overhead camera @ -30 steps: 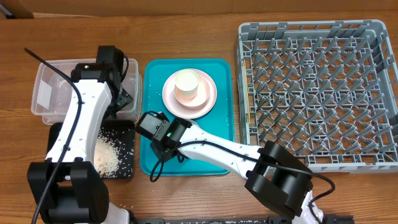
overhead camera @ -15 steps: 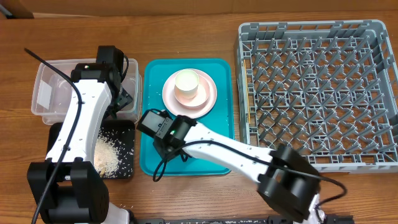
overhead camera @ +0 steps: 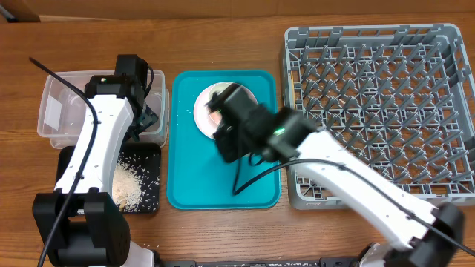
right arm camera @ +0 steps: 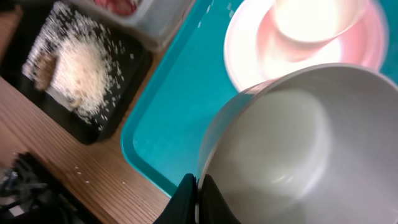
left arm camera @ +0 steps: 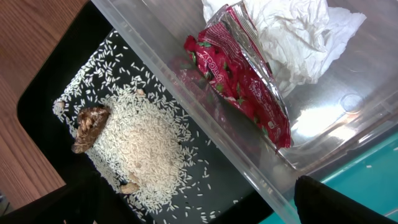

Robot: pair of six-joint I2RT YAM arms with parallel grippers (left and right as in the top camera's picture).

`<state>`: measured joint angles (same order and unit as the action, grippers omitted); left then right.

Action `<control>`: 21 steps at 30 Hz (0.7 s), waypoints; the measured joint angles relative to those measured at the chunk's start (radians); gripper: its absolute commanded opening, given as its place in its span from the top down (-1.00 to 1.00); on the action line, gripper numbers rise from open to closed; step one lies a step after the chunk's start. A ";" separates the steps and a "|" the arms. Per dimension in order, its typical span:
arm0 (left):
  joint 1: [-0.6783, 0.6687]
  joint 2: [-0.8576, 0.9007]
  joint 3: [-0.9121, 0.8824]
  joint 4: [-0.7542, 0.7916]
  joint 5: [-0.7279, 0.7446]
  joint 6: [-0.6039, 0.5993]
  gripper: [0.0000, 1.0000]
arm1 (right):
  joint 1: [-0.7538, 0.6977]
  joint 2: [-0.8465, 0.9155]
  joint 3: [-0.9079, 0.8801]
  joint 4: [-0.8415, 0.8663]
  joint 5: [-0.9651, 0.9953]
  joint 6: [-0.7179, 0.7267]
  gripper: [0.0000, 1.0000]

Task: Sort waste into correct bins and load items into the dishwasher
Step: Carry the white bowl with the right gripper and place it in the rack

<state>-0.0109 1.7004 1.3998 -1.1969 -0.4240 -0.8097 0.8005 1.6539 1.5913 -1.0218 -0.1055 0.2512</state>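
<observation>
Right gripper [right arm camera: 199, 193] has swung toward the plate [right arm camera: 249, 56], clamped on the near rim of the white bowl [right arm camera: 298, 143].

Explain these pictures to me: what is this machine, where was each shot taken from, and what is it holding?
Two robot arms work at a wooden table. The top view looks straight down; the other two come from a camera on each wrist. On the table: a grey rack, a teal tray with a plate and cup, a clear tub holding a wrapper and napkin, and a black tray of rice. The right arm has its jaws shut on the rim of a white bowl, above the teal tray. The left arm hovers over the tub and black tray, jaws open, holding nothing.
</observation>
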 measured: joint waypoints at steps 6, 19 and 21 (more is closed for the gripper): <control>0.000 0.000 0.000 0.000 0.000 0.000 -1.00 | -0.230 -0.040 0.000 0.002 -0.185 -0.115 0.92; 0.000 0.000 0.000 0.000 0.000 0.000 -1.00 | -0.789 -0.039 0.000 0.026 -0.752 -0.415 0.92; 0.000 0.000 0.000 0.000 0.000 0.000 -1.00 | -0.842 -0.034 0.000 0.026 -0.818 -0.447 0.92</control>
<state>-0.0109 1.7004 1.3998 -1.1965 -0.4240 -0.8097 -0.0414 1.6203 1.5913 -0.9955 -0.9237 -0.1959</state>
